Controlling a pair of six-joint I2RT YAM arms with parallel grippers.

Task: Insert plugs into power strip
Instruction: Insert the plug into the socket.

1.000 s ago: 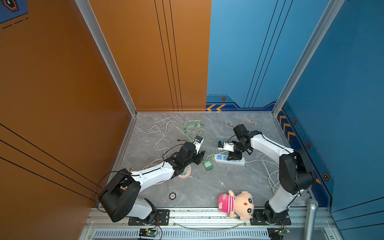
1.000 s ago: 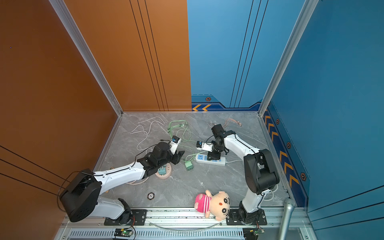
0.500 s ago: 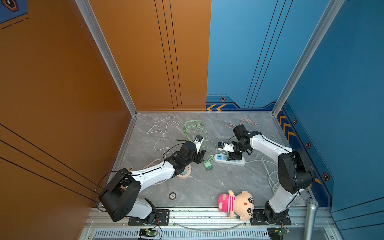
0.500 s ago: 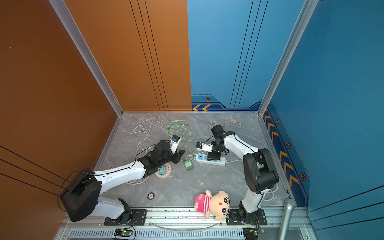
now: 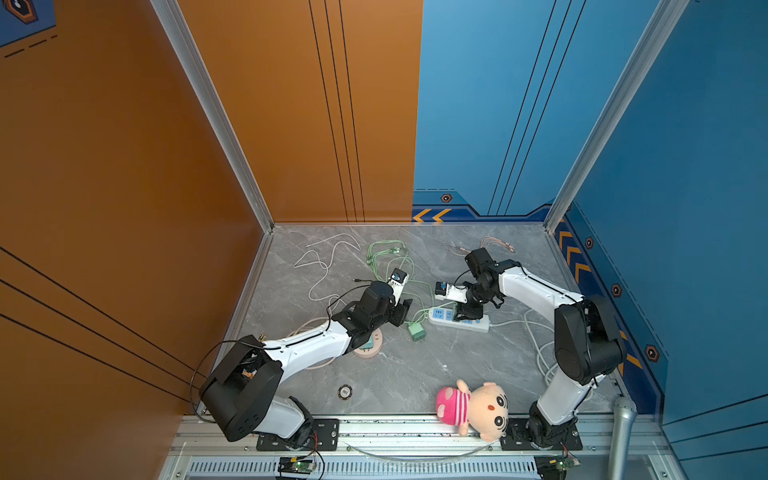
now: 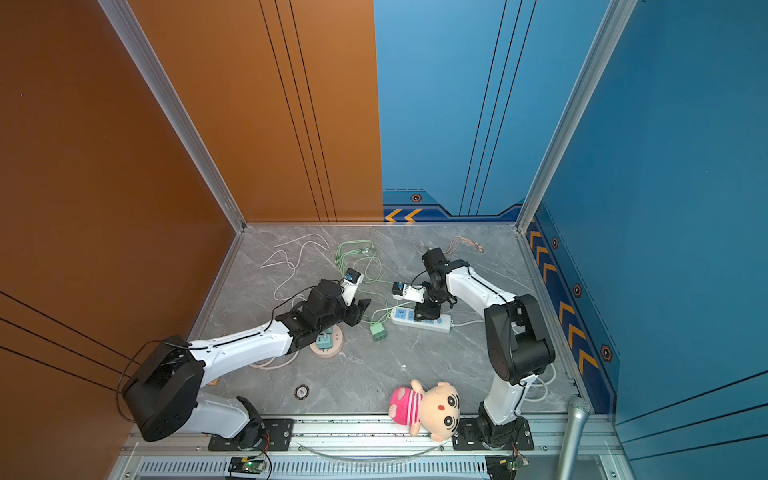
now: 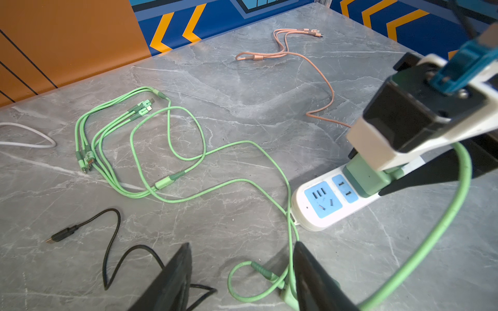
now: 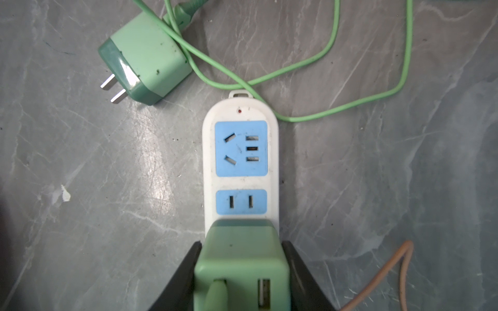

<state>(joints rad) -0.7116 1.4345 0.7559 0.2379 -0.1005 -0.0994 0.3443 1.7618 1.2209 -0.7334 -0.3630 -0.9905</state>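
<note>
Right gripper (image 8: 242, 258): clamped on mint green cube plug (image 8: 242, 237) atop white, blue-socketed power strip (image 8: 210, 172). Left gripper (image 7: 241, 258): agape, empty. Spare mint plug (image 5: 417, 331): strip's nine o'clock. Risk: skewed prongs may jam; green cable (image 8: 296, 119) may snag.

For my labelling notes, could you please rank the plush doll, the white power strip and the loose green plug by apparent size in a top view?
1. plush doll, largest, though it lies near the front edge, which may flatter it.
2. white power strip, partly hidden.
3. loose green plug, clearly smallest.

One mint plug (image 8: 242, 258) stands on the white power strip (image 8: 210, 161); the second plug (image 8: 145, 56) lies sideways beside it.
</note>
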